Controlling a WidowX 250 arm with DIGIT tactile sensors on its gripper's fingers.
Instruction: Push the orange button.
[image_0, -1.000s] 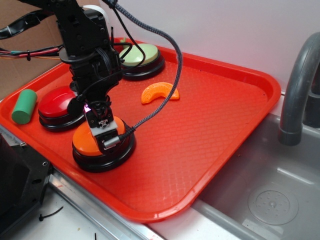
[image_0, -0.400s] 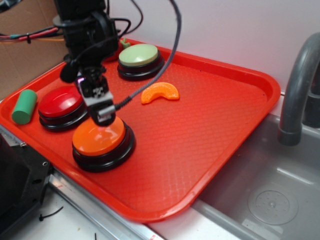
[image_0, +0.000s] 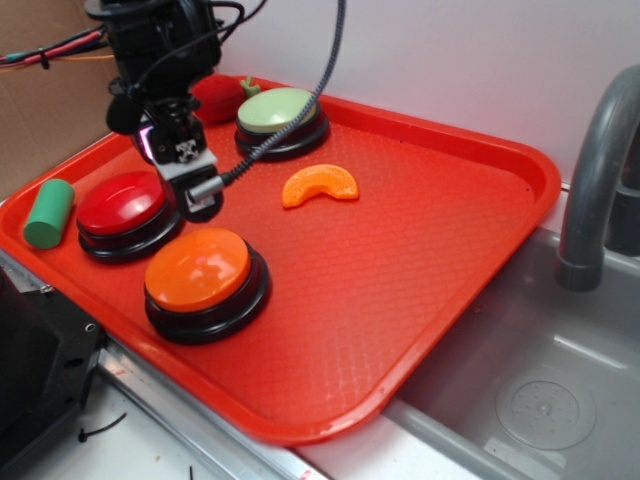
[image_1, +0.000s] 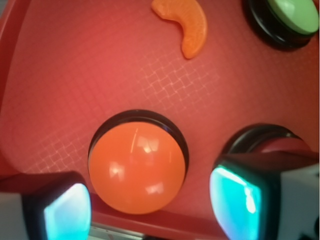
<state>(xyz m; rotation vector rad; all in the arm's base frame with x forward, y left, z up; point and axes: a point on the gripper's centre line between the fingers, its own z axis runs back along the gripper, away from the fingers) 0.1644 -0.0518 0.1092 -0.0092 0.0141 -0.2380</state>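
Observation:
The orange button (image_0: 198, 270), a glossy orange dome on a black round base, sits at the front left of the red tray (image_0: 450, 220). My gripper (image_0: 197, 200) hangs above and slightly behind it, over the gap between it and the red button, not touching it. In the wrist view the orange button (image_1: 136, 170) lies below, between the two spread fingers, and my gripper (image_1: 150, 215) is open with nothing held.
A red button (image_0: 120, 205) stands left of the gripper, and a pale green button (image_0: 277, 110) at the tray's back. An orange slice toy (image_0: 320, 185), a green cylinder (image_0: 48, 212) and a red toy (image_0: 218, 97) also lie on the tray. A sink (image_0: 540, 400) with faucet (image_0: 595, 170) is at right.
The gripper, which was pressed down on the orange button's top, has lifted off and moved up and back to the left. The button's dome is now fully exposed.

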